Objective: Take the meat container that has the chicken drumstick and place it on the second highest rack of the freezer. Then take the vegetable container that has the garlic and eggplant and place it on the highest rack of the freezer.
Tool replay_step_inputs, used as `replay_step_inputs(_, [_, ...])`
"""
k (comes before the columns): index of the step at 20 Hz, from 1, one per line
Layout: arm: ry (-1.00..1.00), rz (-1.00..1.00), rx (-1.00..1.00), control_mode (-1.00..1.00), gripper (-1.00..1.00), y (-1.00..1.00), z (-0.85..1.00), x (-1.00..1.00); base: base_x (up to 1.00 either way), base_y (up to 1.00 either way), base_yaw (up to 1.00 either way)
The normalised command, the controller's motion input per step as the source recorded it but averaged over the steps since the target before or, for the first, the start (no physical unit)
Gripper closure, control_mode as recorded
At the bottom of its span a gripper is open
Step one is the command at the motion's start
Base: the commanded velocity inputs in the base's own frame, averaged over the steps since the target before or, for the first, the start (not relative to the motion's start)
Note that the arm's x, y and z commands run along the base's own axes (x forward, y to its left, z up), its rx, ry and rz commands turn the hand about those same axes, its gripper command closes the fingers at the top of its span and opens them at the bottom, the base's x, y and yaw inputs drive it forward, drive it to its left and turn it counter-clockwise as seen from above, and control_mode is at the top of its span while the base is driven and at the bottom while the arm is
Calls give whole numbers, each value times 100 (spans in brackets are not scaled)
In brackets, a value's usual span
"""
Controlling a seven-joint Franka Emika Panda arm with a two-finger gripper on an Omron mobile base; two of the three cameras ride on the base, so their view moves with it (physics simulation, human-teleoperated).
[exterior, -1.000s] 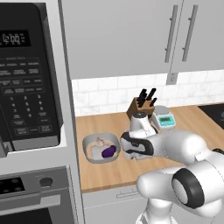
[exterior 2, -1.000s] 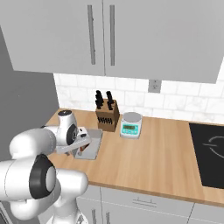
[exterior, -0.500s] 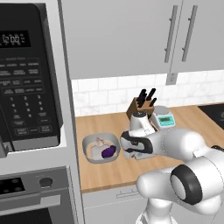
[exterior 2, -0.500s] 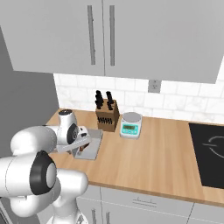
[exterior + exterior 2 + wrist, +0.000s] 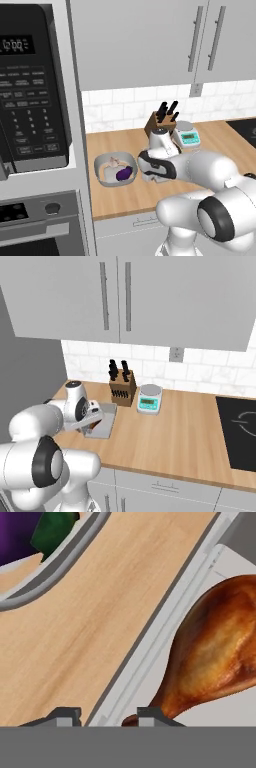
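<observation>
Orange-brown, glossy chicken drumstick (image 5: 215, 647) lying in the light-grey meat container (image 5: 150, 657), long axis slanting from narrow end beside the fingertips to thick end at upper right. Hand (image 5: 102, 716) straddles the container's straight rim, one fingertip (image 5: 62, 716) outside over the wooden bench (image 5: 90, 622), the other inside; jaws partly closed, contact apparently not yet firm. Rounded grey bowl (image 5: 116, 170) with purple eggplant (image 5: 123, 174) sits just beside, leaving a narrow strip of bench between.

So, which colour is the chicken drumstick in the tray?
Glossy orange-brown chicken drumstick, clearest in the hand view.
</observation>
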Motion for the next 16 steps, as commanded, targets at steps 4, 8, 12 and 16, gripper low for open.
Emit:
replay_step_inputs(4, [0,0,0,-100,100,0,0,-9,0,0,0])
replay_step_inputs(8, [-1,0,0,-100,100,0,13,0,0,0,0])
replay_step_inputs(12, [-6,-1,0,-100,100,0,48,0,0,0,0])
replay_step_inputs(16, [-6,-4,0,-100,100,0,63,-9,0,0,0])
